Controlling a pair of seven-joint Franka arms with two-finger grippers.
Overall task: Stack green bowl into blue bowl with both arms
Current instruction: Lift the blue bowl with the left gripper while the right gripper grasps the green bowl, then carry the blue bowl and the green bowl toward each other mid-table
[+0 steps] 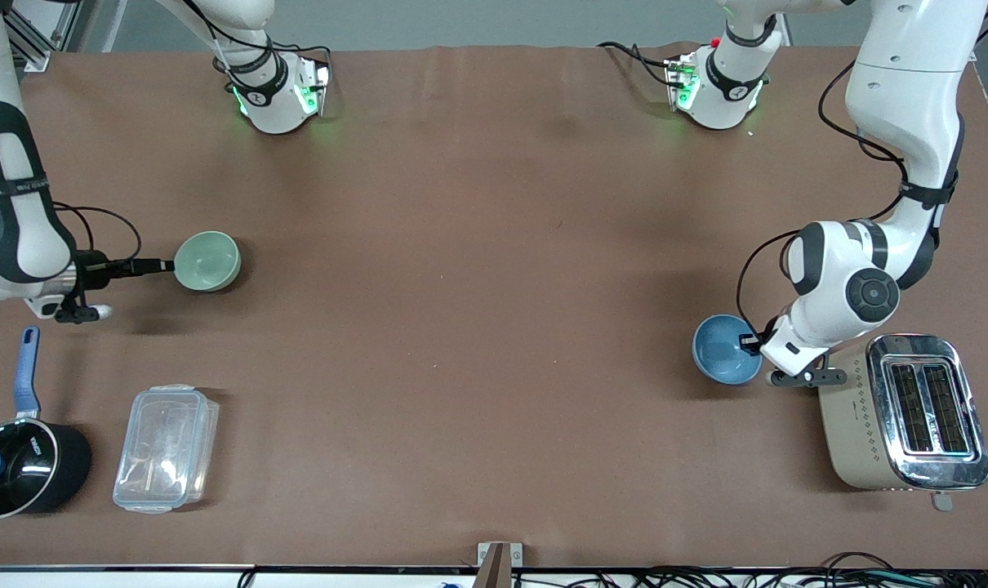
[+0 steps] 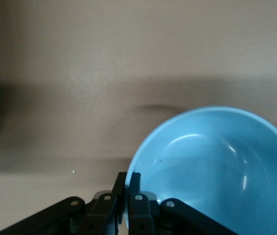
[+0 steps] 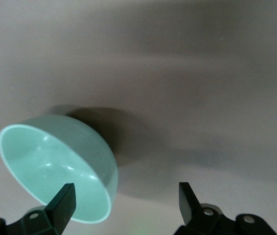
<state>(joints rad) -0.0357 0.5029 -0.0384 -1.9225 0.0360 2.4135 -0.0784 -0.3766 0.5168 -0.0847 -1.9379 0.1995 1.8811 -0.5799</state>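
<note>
The green bowl (image 1: pixel 207 261) sits on the brown table toward the right arm's end. My right gripper (image 1: pixel 163 265) is level with its rim, right beside it. In the right wrist view the right gripper (image 3: pixel 126 198) is open wide, with one finger (image 3: pixel 64 201) over the green bowl's (image 3: pixel 55 161) inside and the other out over bare table. The blue bowl (image 1: pixel 727 349) is toward the left arm's end, beside the toaster. My left gripper (image 1: pixel 751 341) is shut on its rim. In the left wrist view its fingers (image 2: pixel 134 183) pinch the blue bowl's (image 2: pixel 217 166) wall.
A beige and chrome toaster (image 1: pixel 902 412) stands close beside the blue bowl, nearer the front camera. A black saucepan with a blue handle (image 1: pixel 20 461) and a clear plastic box (image 1: pixel 166 447) lie nearer the front camera than the green bowl.
</note>
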